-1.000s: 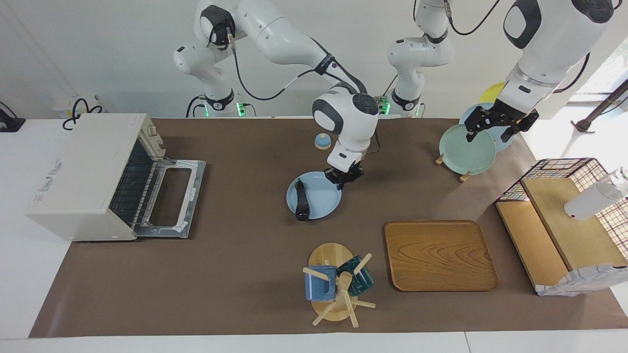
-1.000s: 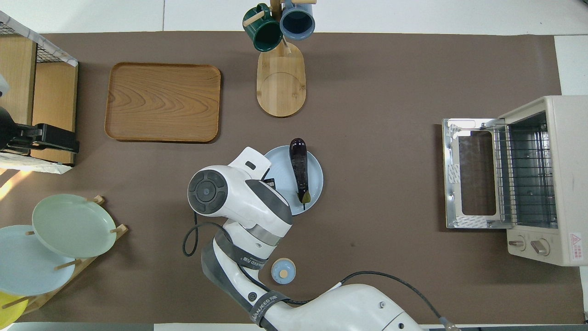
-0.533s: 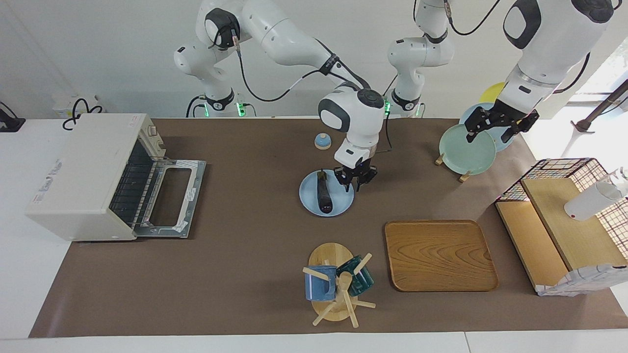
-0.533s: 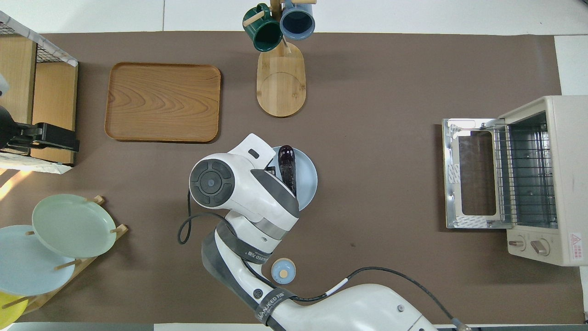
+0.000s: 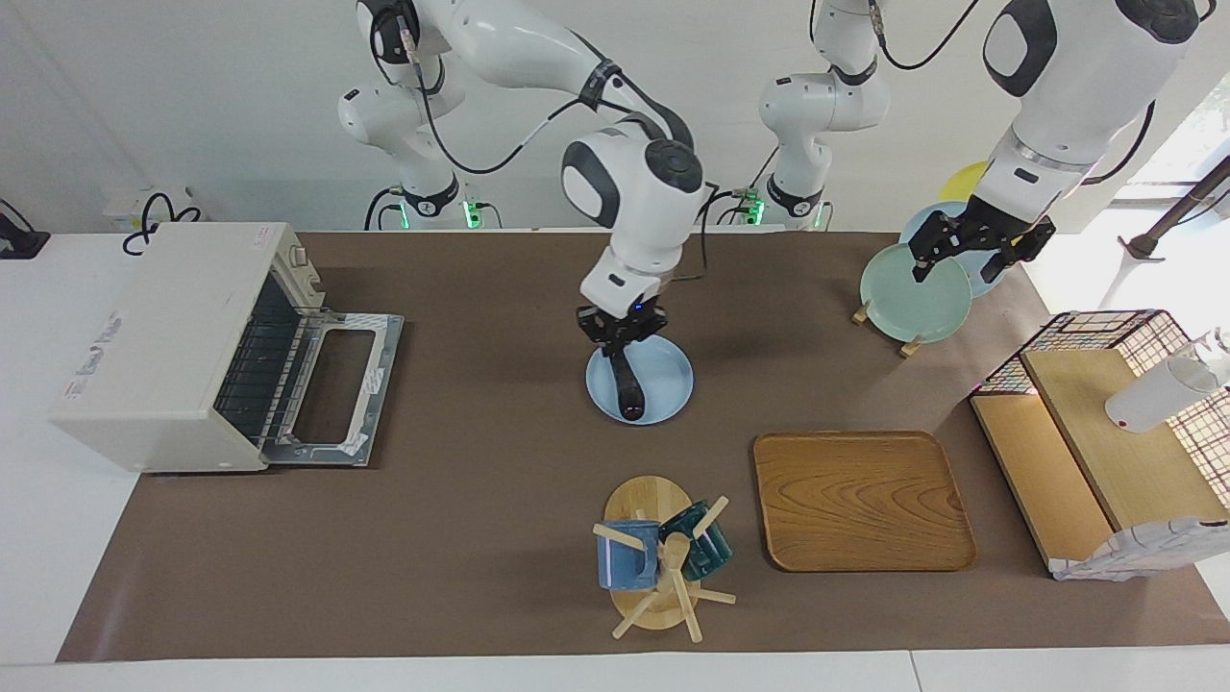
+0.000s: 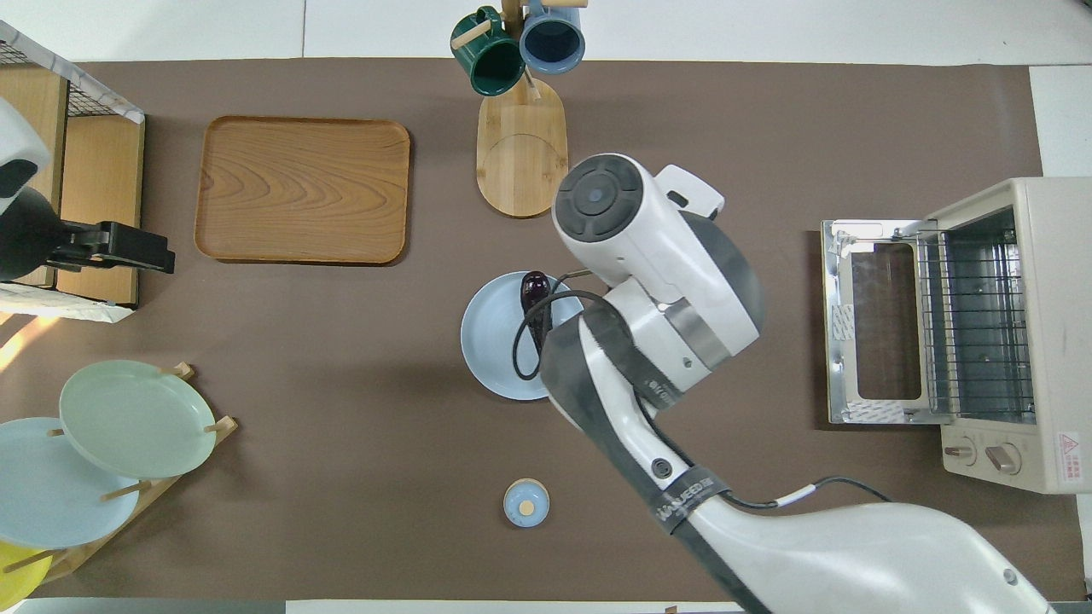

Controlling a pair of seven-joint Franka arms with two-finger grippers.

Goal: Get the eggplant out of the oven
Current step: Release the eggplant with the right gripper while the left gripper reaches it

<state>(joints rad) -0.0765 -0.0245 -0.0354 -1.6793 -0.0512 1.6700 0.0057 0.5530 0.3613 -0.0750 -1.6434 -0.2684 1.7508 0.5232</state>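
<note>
The left gripper point(image 5: 971, 252) waits by the edge of the wooden shelf box, fingers spread and holding nothing. Taking the light blue plate point(image 5: 663, 384) as landmark: the right gripper point(image 5: 623, 332) sits over the plate's robot-side edge, at the eggplant's point(image 5: 627, 386) stem end; whether its fingers grip it I cannot tell. The eggplant lies on that plate, mid-tabletop. The oven point(image 5: 163, 336), toward the right arm's end from the plate, stands open with a bare rack, so removal looks essentially finished.
</note>
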